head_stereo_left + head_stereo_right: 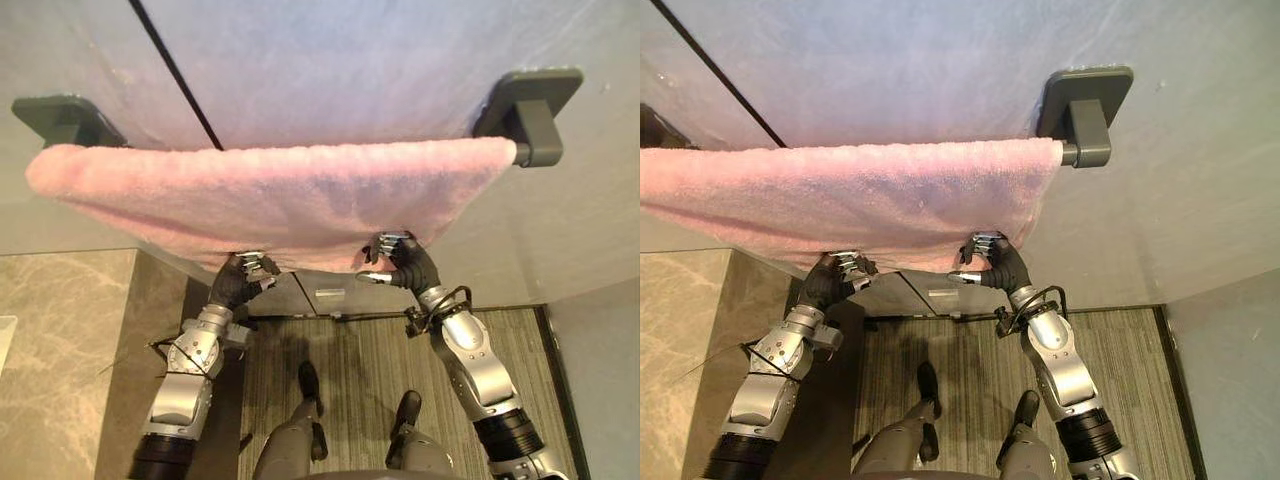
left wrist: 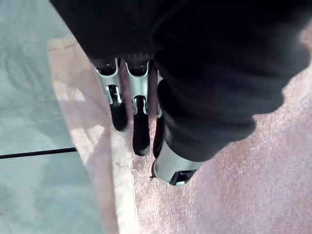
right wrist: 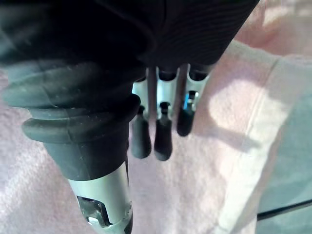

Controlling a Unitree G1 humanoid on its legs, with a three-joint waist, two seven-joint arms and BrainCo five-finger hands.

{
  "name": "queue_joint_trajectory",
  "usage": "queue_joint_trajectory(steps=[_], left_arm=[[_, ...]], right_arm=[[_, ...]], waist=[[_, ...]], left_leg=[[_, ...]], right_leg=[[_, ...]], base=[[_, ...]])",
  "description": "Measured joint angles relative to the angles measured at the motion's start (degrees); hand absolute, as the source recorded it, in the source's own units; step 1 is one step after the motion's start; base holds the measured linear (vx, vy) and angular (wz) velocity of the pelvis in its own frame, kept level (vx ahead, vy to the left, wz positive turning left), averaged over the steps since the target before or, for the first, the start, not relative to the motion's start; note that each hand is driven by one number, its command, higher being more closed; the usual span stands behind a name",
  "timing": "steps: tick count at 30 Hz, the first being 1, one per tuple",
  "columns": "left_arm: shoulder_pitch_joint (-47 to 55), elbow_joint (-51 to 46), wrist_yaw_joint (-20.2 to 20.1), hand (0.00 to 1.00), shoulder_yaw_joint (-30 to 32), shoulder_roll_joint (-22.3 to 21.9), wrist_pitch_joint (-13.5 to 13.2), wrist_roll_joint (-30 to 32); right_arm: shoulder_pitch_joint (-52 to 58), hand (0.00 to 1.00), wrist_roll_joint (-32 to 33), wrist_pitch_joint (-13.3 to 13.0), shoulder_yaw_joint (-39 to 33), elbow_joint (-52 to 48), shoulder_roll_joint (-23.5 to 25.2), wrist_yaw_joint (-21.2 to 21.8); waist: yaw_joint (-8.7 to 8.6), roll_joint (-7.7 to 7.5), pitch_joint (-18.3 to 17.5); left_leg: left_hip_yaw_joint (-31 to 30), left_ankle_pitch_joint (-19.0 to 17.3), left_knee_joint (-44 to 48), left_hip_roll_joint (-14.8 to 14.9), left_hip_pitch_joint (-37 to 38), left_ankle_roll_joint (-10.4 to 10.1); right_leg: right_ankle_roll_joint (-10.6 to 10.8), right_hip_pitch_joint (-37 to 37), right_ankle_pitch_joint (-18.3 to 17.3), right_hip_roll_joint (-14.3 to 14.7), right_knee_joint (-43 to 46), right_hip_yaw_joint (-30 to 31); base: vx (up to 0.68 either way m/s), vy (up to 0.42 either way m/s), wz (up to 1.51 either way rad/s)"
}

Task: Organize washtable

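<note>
**Both hands at the lower edge of the hung towel**

A pink terry towel point(image 1: 280, 195) hangs spread along a dark grey wall rail, whose round end point(image 1: 535, 153) pokes out past the cloth at the robot's right. The rail is carried by two dark grey square brackets, one on the left point(image 1: 62, 118) and one on the right point(image 1: 528, 115), both fixed to the pale grey wall point(image 1: 400, 60). The cloth covers nearly the whole run between them.

The left hand point(image 1: 243, 272) and the right hand point(image 1: 395, 258) are both raised to the towel's lower edge, well apart from each other, one under each half. Each wrist view shows the same posture. The left hand's fingers point(image 2: 140, 131) lie straight against the pile just beside the paler woven hem point(image 2: 117, 185). The right hand's fingers point(image 3: 162, 139) are straight on the cloth near its hem point(image 3: 248, 165). Each thumb stands apart from the fingers, with no fold of towel caught between. So both hands are relaxed and flat on the fabric, gripping nothing.

This placement suggests smoothing or levelling rather than removal: two flat hands set wide can even out the drape without dragging the towel off the rail. A beige marbled table point(image 1: 60, 350) lies at lower left, below the towel's left end.
</note>
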Motion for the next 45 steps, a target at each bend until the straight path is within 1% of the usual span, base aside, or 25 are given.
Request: queue_joint_trajectory(steps=[6, 9, 10, 12, 14, 16, 19, 21, 22, 24, 25, 26, 27, 28, 30, 31, 32, 33, 35, 37, 38, 39, 42, 45], left_arm=[[0.0, 2.7, 3.6, 0.00, 4.5, -5.0, 0.8, 0.3], [0.3, 4.5, 3.7, 0.00, 5.0, -6.3, 0.9, 0.8], [0.7, 5.6, 3.7, 0.00, 5.0, -6.8, 1.0, 0.9], [0.7, 6.9, 3.7, 0.00, 5.0, -7.3, 1.1, 0.9], [1.3, 9.2, 3.7, 0.00, 5.1, -8.2, 1.2, 0.9], [2.0, 11.8, 3.6, 0.00, 4.9, -8.8, 1.6, 0.9], [4.3, 16.8, 3.4, 0.00, 2.1, -8.7, 1.8, 0.9], [6.2, 21.6, 2.0, 0.00, -0.2, -8.7, 2.1, 0.9], [6.8, 22.8, 1.6, 0.00, -0.7, -8.7, 2.1, 0.9], [8.6, 27.9, 0.0, 0.00, -1.5, -8.8, 2.4, 0.9], [8.6, 33.7, -0.3, 0.00, -1.6, -8.8, 2.5, 0.9], [8.6, 36.1, -0.2, 0.00, -1.5, -8.8, 2.6, 0.9], [8.5, 40.6, -0.2, 0.00, -1.2, -8.8, 2.9, 0.9], [8.4, 43.2, -0.1, 0.00, -1.1, -8.9, 2.9, 1.0], [8.4, 52.0, 0.4, 0.00, 1.1, -9.3, 2.9, 1.9], [8.4, 54.1, 0.7, 0.00, 1.8, -9.6, 2.9, 2.5], [8.5, 57.4, 1.4, 0.00, 3.0, -10.2, 3.0, 3.0], [8.3, 58.1, 1.5, 0.00, 4.4, -10.6, 2.9, 3.2], [7.7, 60.5, 3.5, 0.00, 6.6, -10.7, 2.5, 5.3], [7.7, 61.4, 4.1, 0.00, 8.0, -10.9, 2.3, 6.1], [7.7, 63.4, 6.0, 0.00, 11.2, -11.2, 2.2, 7.8], [7.7, 63.5, 6.2, 0.00, 11.6, -11.2, 2.0, 7.7], [7.8, 64.9, 6.3, 0.00, 12.7, -11.1, 2.0, 7.7], [7.9, 65.6, 6.4, 0.00, 12.6, -11.2, 2.0, 7.6]], right_arm=[[2.6, 0.00, 0.1, 0.4, -1.4, 0.0, 1.8, -0.3], [3.7, 0.00, 0.1, 0.8, -1.6, 0.1, 1.8, -0.4], [3.9, 0.00, 0.1, 1.4, -1.7, 0.3, 1.9, -0.4], [4.4, 0.00, 0.1, 1.7, -1.9, 0.4, 2.0, -0.5], [5.4, 0.00, 0.0, 1.8, -2.6, 1.8, 2.6, -0.5], [5.5, 0.00, 0.0, 1.9, -3.4, 5.3, 3.3, -0.5], [5.8, 0.00, 0.0, 2.1, -3.8, 13.2, 3.3, -0.7], [5.9, 0.00, 0.0, 2.4, -3.9, 20.8, 3.6, -0.8], [5.9, 0.00, -0.1, 2.7, -3.9, 22.9, 3.7, -0.7], [5.9, 0.00, -2.0, 3.8, -4.7, 30.9, 4.1, -0.4], [6.0, 0.00, -2.8, 4.6, -6.0, 36.9, 4.1, -0.2], [6.0, 0.00, -3.5, 4.9, -6.6, 39.3, 4.1, -0.3], [6.4, 0.00, -4.4, 5.4, -8.0, 43.5, 4.1, -0.3], [6.9, 0.00, -4.6, 5.4, -8.9, 45.4, 4.1, -0.3], [8.1, 0.00, -5.1, 5.6, -11.9, 54.0, 4.3, -0.7], [8.3, 0.00, -5.7, 5.6, -13.0, 56.3, 4.5, -1.0], [8.7, 0.00, -6.6, 5.7, -15.4, 60.7, 4.8, -1.3], [8.9, 0.00, -6.8, 5.8, -16.6, 62.7, 4.8, -1.4], [9.5, 0.00, -9.0, 6.7, -20.1, 69.1, 5.3, -2.6], [9.9, 0.00, -9.0, 6.7, -21.7, 71.0, 5.6, -2.7], [9.7, 0.00, -16.9, 6.9, -25.3, 71.4, 6.2, -3.6], [9.5, 0.00, -18.1, 6.9, -25.5, 71.9, 6.2, -3.6], [9.0, 0.00, -19.7, 7.3, -26.3, 72.3, 6.3, -3.6], [8.8, 0.00, -19.2, 7.6, -26.3, 72.4, 6.3, -3.8]], waist=[[0.04, 1.14, -1.0], [0.11, 1.29, -2.0], [0.03, 1.29, -2.2], [0.00, 1.23, -2.3], [-0.08, 1.12, -3.2], [-0.16, 1.03, -3.4], [-0.22, 0.54, -4.5], [-0.58, 0.09, -4.9], [-0.70, -0.14, -5.2], [-1.35, -0.42, -5.4], [-1.42, -0.49, -5.4], [-1.42, -0.49, -5.4], [-1.43, -0.52, -5.4], [-1.42, -0.53, -5.4], [-1.47, -0.81, -5.6], [-1.48, -0.89, -5.6], [-1.48, -0.97, -5.6], [-1.46, -0.97, -5.6], [-1.46, -1.01, -5.5], [-1.89, -1.07, -5.5], [-2.87, -1.45, -5.4], [-2.84, -1.56, -5.4], [-2.82, -1.71, -5.4], [-2.84, -1.89, -5.3]], left_leg=[[0.1, 0.0, -0.3, -0.2, 1.2, 0.0], [0.1, 0.0, -0.3, -0.2, 1.4, 0.0], [0.1, 0.0, -0.3, -0.2, 1.9, 0.0], [0.1, 0.0, -0.3, -0.2, 2.4, 0.0], [-0.1, -0.1, -0.3, -0.2, 2.9, 0.1], [-0.1, -0.3, -0.3, -0.2, 4.0, 0.0], [-0.3, -0.7, -0.3, -0.2, 5.5, -0.5], [-0.5, -0.9, -0.3, -0.1, 6.4, -0.5], [-0.5, -1.1, -0.3, -0.1, 6.5, -0.7], [-0.5, -1.4, -0.3, -0.1, 7.6, -0.9], [-0.4, -1.7, -0.3, -0.2, 8.6, -0.9], [-0.3, -1.8, -0.4, -0.2, 9.0, -0.9], [-0.3, -2.1, -0.4, -0.3, 9.7, -1.0], [-0.3, -2.2, -0.4, -0.3, 10.0, -1.0], [-0.2, -2.8, -0.4, -0.3, 11.6, -1.3], [-0.3, -2.8, -0.4, -0.3, 11.9, -1.2], [-0.3, -2.9, -0.4, -0.3, 12.6, -1.4], [-0.3, -2.9, -0.4, -0.3, 12.9, -1.4], [-0.3, -3.2, -0.4, -0.3, 14.1, -1.7], [-0.2, -3.5, -0.4, -0.2, 15.0, -2.0], [-0.2, -4.0, -0.4, -0.2, 17.1, -2.1], [-0.2, -4.2, -0.4, -0.3, 17.3, -2.1], [-0.2, -4.6, -0.4, -0.4, 17.4, -2.1], [-0.2, -5.0, -0.4, -0.5, 17.4, -2.1]], right_leg=[[0.0, 0.6, 0.0, -0.4, 0.6, 0.1], [0.0, 0.8, 0.0, -0.4, 0.6, 0.2], [0.0, 1.5, 0.0, -0.4, 0.4, 0.1], [0.0, 2.1, 0.0, -0.3, 0.1, 0.1], [0.0, 2.8, 0.0, -0.3, -0.3, 0.0], [0.1, 4.1, 0.0, -0.3, -0.6, 0.0], [0.3, 5.9, 0.2, 0.0, -2.1, 0.2], [0.9, 7.6, 0.2, 0.6, -3.7, 0.1], [0.9, 7.8, 0.2, 0.6, -3.9, 0.1], [1.0, 9.2, 0.2, 0.7, -4.7, 0.2], [1.0, 10.1, 0.2, 0.9, -5.3, 0.2], [1.0, 10.5, 0.2, 1.0, -5.3, 0.3], [1.2, 11.2, 0.1, 1.1, -5.7, 0.3], [1.2, 11.7, 0.1, 1.2, -6.0, 0.2], [1.4, 13.5, -0.1, 1.3, -6.6, 0.3], [1.4, 14.0, -0.1, 1.4, -6.7, 0.3], [1.4, 14.8, -0.1, 1.5, -7.1, 0.2], [1.3, 15.1, -0.2, 1.6, -7.1, 0.1], [1.1, 16.3, -0.5, 1.8, -7.0, 0.2], [1.0, 17.0, -0.8, 1.9, -7.0, 0.2], [1.4, 19.1, -1.9, 1.9, -6.9, 0.1], [1.5, 19.4, -1.9, 1.8, -6.9, 0.1], [1.6, 19.5, -2.1, 1.7, -7.0, 0.1], [1.7, 19.5, -2.3, 1.6, -7.0, 0.1]], base=[[0.00, 0.002, -0.02], [0.02, -0.006, -0.01], [0.04, -0.008, 0.00], [0.04, -0.011, 0.04], [0.05, -0.012, 0.03], [0.04, -0.009, -0.03], [0.04, -0.014, -0.03], [0.04, -0.019, 0.02], [0.06, -0.019, 0.01], [0.05, -0.007, -0.03], [0.04, -0.004, -0.05], [0.06, -0.007, -0.05], [0.05, -0.009, -0.02], [0.07, -0.011, -0.02], [0.08, -0.011, -0.03], [0.08, -0.013, -0.02], [0.06, -0.011, 0.01], [0.07, -0.013, 0.02], [0.05, -0.006, -0.01], [0.04, -0.005, -0.05], [0.04, -0.004, -0.03], [0.03, 0.002, 0.02], [0.00, 0.000, 0.00], [0.00, 0.000, 0.00]])
